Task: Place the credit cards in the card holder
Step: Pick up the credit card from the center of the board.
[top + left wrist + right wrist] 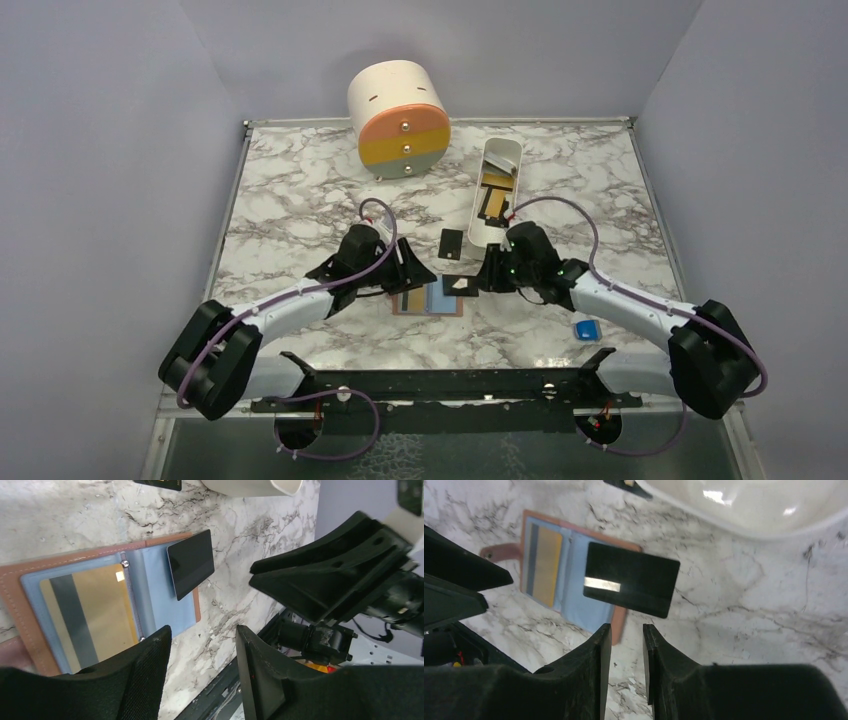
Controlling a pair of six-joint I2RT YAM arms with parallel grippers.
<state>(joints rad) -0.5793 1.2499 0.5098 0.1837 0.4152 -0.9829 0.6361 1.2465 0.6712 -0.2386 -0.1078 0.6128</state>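
Grippers: right gripper [625, 630] has its jaws at a narrow gap w/ nothing btwn them. left gripper [204, 630] stands wider, also empty, over the far edge of the holder; can't tell if it touches.
Holder: tan-brown leather bifold card holder [584, 607] lies open, light-blue faces up, on the marble-pattern tabletop [300, 180] btwn both arms.
Card in play: thin black plastic card w/ a silver strip [631, 580] lies across the holder's right-hand edge, part on the blue face, part overhanging. It's just ahead of the right fingertips and prob not in a pocket yet.
Risk 1: a nudge from the narrow jaws may skid that card off onto the tabletop; flat on marble it'd be hard to lift.
Risk 2: holder doesn't look pinned, so a push could slide it or fold it shut.
Risk 3: card edge may ride over the pocket lip, not under.
Count, cards: 1 gold card w/ dark stripe [95, 615] pocketed in the other half; 1 black in play; 1 more black [450, 243] loose on the tabletop; at least 2 in the long white oblong tray [500, 148], exact no. unclear.
Count, rest: 1 holder, 1 tray, 1 small bright blue block [586, 328], 1 cream cylindrical drawer unit [400, 118].
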